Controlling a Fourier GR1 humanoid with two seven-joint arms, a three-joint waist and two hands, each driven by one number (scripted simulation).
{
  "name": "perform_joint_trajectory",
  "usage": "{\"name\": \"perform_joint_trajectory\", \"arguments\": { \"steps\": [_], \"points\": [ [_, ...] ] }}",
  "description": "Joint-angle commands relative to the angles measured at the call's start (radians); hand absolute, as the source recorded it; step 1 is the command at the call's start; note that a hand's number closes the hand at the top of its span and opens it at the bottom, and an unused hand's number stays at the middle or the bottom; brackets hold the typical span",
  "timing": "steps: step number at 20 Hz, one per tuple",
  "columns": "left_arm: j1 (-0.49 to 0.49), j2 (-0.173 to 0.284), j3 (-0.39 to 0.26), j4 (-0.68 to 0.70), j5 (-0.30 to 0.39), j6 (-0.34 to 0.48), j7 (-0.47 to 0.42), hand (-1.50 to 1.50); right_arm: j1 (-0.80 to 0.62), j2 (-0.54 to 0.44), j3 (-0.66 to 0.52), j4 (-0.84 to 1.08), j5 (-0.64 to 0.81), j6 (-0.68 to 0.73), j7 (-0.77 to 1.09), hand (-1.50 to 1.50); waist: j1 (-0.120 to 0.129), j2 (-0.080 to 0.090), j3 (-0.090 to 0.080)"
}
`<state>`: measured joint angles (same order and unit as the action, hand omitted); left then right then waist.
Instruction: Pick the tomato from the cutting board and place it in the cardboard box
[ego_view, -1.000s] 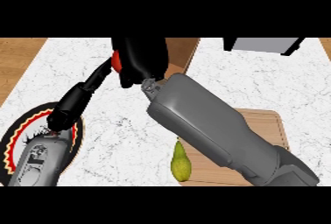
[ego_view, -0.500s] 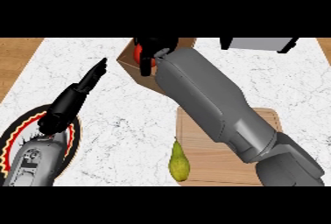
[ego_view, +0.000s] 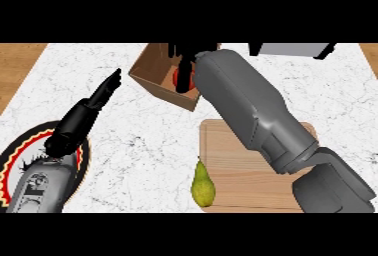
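Observation:
The red tomato (ego_view: 178, 80) shows inside the open cardboard box (ego_view: 157, 89) at the top middle, mostly hidden by my right hand (ego_view: 186, 55). That black hand reaches down into the box, with its fingers curled round the tomato. The grey right forearm crosses the wooden cutting board (ego_view: 244, 175) at the lower right. My left hand (ego_view: 77, 120) lies open to the left of the box, fingers straight and pointing up-right, touching nothing.
A yellow-green pear (ego_view: 203, 186) lies on the cutting board's left edge. A black, red and cream plate (ego_view: 16, 156) sits at the lower left under my left forearm. A grey object (ego_view: 295, 49) stands at the top right.
My right hand has carried the tomato further right and down into the cardboard box. The left hand has stayed beside the box.

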<state>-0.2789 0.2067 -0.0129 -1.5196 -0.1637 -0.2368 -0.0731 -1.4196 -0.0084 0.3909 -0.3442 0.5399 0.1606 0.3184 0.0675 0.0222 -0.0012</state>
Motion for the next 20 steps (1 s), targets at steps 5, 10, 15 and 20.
{"name": "perform_joint_trajectory", "arguments": {
  "steps": [5,10,15,20],
  "points": [
    [-0.036,0.038,0.045,0.03,0.016,-0.02,-0.011,0.0,0.016,0.003,-0.122,0.0,-0.084,-0.12,-0.276,-1.5,-0.015,0.003,0.002],
    [0.016,0.013,0.019,-0.022,0.013,-0.009,-0.002,0.0,0.071,0.006,-0.409,-0.082,-0.342,-0.284,-0.355,-1.5,-0.009,0.0,0.006],
    [0.009,0.006,0.009,-0.033,0.011,-0.014,0.017,0.0,0.093,0.008,-0.568,-0.053,-0.476,-0.362,-0.394,-1.5,-0.007,0.001,0.002],
    [0.02,0.011,0.013,-0.048,0.005,-0.011,0.022,0.0,0.093,-0.071,-0.637,0.022,-0.513,-0.331,-0.492,-1.5,-0.001,0.003,0.002]
  ]
}}
